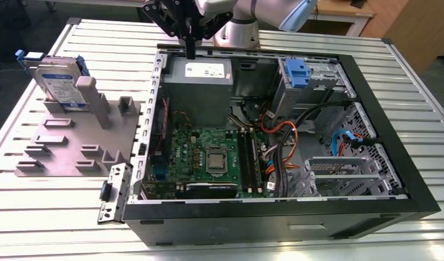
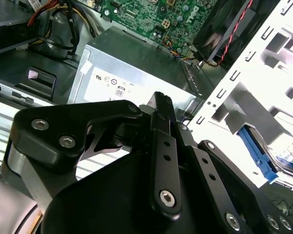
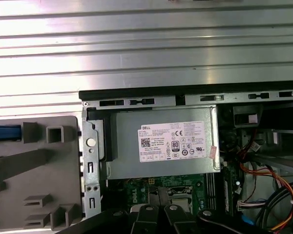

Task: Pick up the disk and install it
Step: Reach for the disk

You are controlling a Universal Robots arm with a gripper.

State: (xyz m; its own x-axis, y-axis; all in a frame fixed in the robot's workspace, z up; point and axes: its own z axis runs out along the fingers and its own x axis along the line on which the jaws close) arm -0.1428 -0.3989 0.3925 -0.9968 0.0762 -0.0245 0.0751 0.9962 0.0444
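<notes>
In the exterior view the disk [image 1: 60, 81], silver-grey with a white and blue label and a blue carrier frame, stands upright in a slot of the grey fixture [image 1: 69, 144] to the left of the open computer case [image 1: 280, 212]. My gripper [image 1: 191, 50] hangs shut and empty over the case's far edge, above the grey power supply box [image 1: 200, 81], well to the right of the disk. In both wrist views the black fingers [image 2: 161, 105] [image 3: 156, 194] lie together by the power supply [image 3: 161, 146]. A blue edge of the disk's carrier [image 3: 5, 132] shows on the fixture.
Inside the case lie the green motherboard [image 1: 207, 157], bundles of orange and black cables [image 1: 280, 136] and a drive bay with a bare blue bracket [image 1: 297, 73]. A metal cage [image 1: 341, 174] sits near the front right. The ribbed metal table [image 1: 55, 217] surrounds everything.
</notes>
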